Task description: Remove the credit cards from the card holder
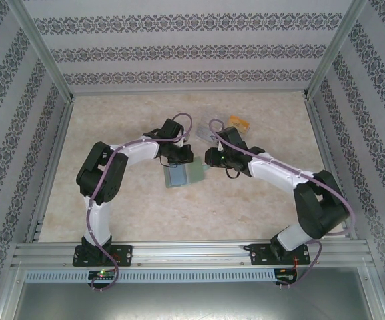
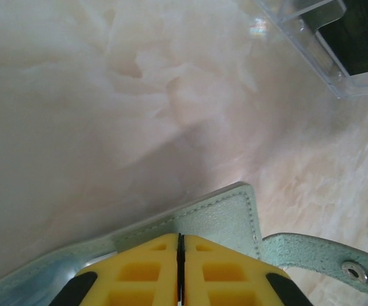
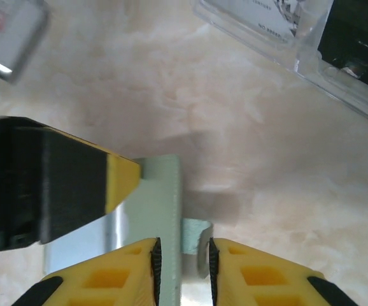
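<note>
1. Card holder (image 1: 179, 175), a grey-green wallet with a bluish-grey inner face, lies flat on the marbled table (image 1: 126, 207) midway between the two arms, nearest of the task's things to their bases.
2. Left gripper (image 2: 179, 245) sits over the wallet's edge with its yellow fingers pressed together. The wrist view does not show whether a flap is nipped between them.
3. Right gripper (image 3: 183, 255) meets the wallet from the other side. Its jaws stand apart, straddling the wallet's edge and the snap strap (image 2: 318, 258), and no firm pinch is evident.
4. No card is visible in either gripper, and no card can be made out in the wallet's pockets from these angles.
5. Just beyond the wallet stands a clear plastic tray (image 2: 305, 44).
6. Farther back, past the right gripper, a yellow-orange card (image 1: 239, 122) rests in the tray, apart from the wallet.
7. Reading: that far card looks to be out already. The red and tan cards are unaccounted for and probably remain inside, so the job appears partly done, with the wallet being steadied or reopened for the next pull.
</note>
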